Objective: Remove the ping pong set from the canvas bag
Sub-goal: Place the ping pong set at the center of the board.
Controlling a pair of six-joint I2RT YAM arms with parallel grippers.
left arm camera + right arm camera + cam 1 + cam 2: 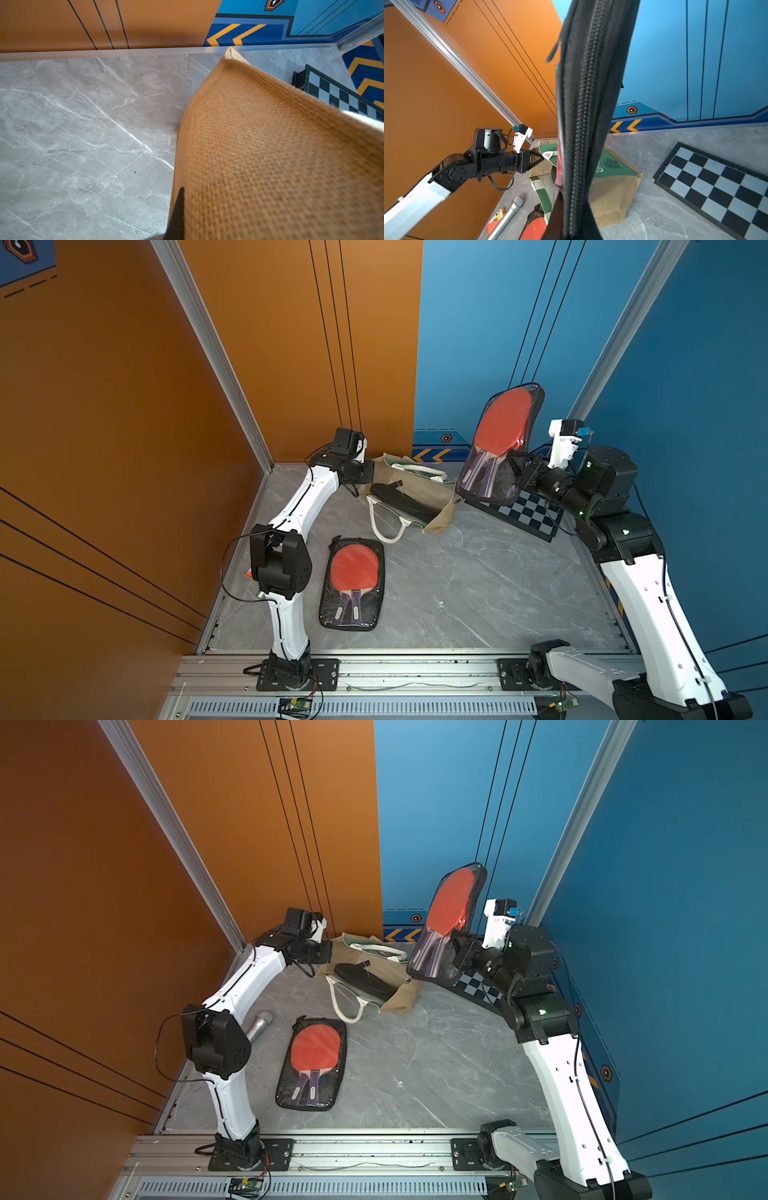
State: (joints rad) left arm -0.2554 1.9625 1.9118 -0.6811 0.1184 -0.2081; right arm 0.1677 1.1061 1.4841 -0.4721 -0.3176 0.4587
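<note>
Up over the checkerboard (528, 512), right gripper (514, 461) is clamped on a ping pong set (500, 427), held in the air beside the bag (438, 512); left gripper (543, 159) pinches the bag's rim. Grey marble table (478, 593), orange wall (124, 406), blue wall (706, 364). Two sets (second set (353, 585) flat on the table), one bag, one checkerboard, one mic (259, 1025).

1. The right gripper (454, 946) holds a ping pong set (451, 907) upright above the checkerboard (478, 988)
2. The canvas bag (399, 998) lies sideways, left gripper (332, 952) at its edge
3. Nearby, another set (311, 1065) lies flat
</note>
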